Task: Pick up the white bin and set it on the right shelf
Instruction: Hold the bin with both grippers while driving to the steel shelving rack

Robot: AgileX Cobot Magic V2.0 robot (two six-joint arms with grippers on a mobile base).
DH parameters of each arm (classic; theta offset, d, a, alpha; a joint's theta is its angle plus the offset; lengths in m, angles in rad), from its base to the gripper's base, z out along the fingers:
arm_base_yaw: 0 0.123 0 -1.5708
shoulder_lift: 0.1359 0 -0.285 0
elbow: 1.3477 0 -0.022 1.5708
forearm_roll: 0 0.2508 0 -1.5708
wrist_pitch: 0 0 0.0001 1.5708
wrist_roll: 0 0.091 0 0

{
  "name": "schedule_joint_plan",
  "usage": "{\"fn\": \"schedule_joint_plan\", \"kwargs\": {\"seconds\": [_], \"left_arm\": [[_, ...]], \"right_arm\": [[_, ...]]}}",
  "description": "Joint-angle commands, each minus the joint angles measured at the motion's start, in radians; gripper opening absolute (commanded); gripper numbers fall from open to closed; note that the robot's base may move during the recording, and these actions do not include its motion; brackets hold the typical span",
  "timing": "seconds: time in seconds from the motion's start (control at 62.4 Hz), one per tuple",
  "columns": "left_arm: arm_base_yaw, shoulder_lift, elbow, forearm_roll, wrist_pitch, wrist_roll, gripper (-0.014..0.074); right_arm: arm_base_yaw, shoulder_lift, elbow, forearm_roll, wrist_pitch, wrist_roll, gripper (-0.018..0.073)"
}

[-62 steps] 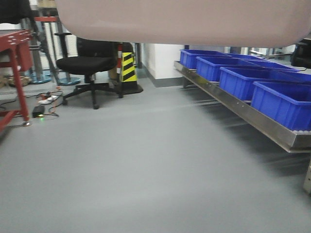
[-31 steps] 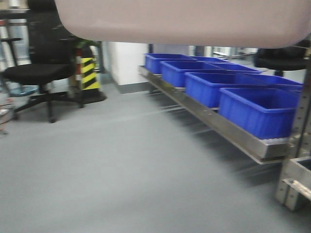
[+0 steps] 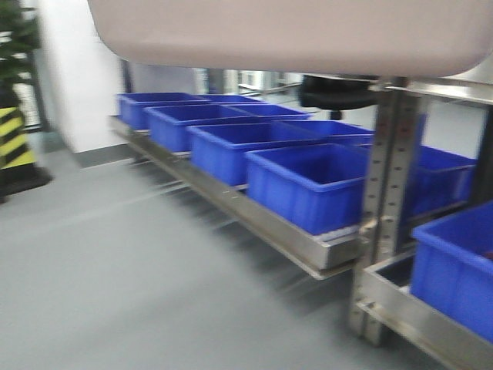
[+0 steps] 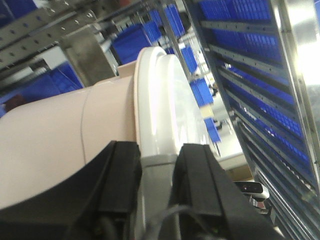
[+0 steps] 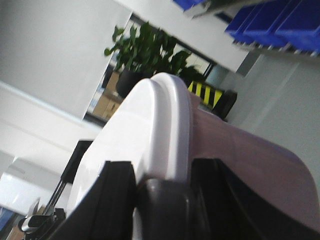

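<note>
The white bin [image 3: 293, 35] hangs across the top of the front view, showing only its pinkish underside. In the left wrist view its tub side [image 4: 55, 135] and glossy white lid [image 4: 165, 100] run away from me, and my left gripper [image 4: 157, 150] is shut on the grey handle [image 4: 157, 172]. At the bin's other end my right gripper [image 5: 162, 175] is shut on the dark grey handle [image 5: 165, 205] under the lid [image 5: 140, 130]. The right shelf's steel rail [image 3: 254, 218] runs diagonally below the bin, with a perforated upright [image 3: 385, 200] at its near end.
Several blue bins [image 3: 308, 181] fill the shelf. A lower steel shelf at the far right carries another blue bin [image 3: 462, 270]. A yellow-black striped post [image 3: 14, 139] stands at the left edge by a white wall [image 3: 77, 77]. Grey floor [image 3: 115, 270] lies in front.
The front view has swung right: the chair and striped post slid off to the left, while the steel rack with blue bins came nearer and central. The bin stays held at the top.
</note>
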Motion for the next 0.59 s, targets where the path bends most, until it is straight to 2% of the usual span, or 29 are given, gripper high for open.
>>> {"fn": "schedule_joint_plan", "kwargs": {"seconds": [0.0, 0.577], "left_arm": [[-0.058, -0.046, -0.036, -0.044, 0.341, 0.01, -0.0041], [-0.058, -0.046, -0.036, -0.044, 0.341, 0.01, -0.0041]], "right_arm": [[0.035, -0.033, -0.044, 0.088, 0.246, -0.006, 0.0065], [0.035, -0.033, -0.044, 0.088, 0.246, -0.006, 0.0065]]}}
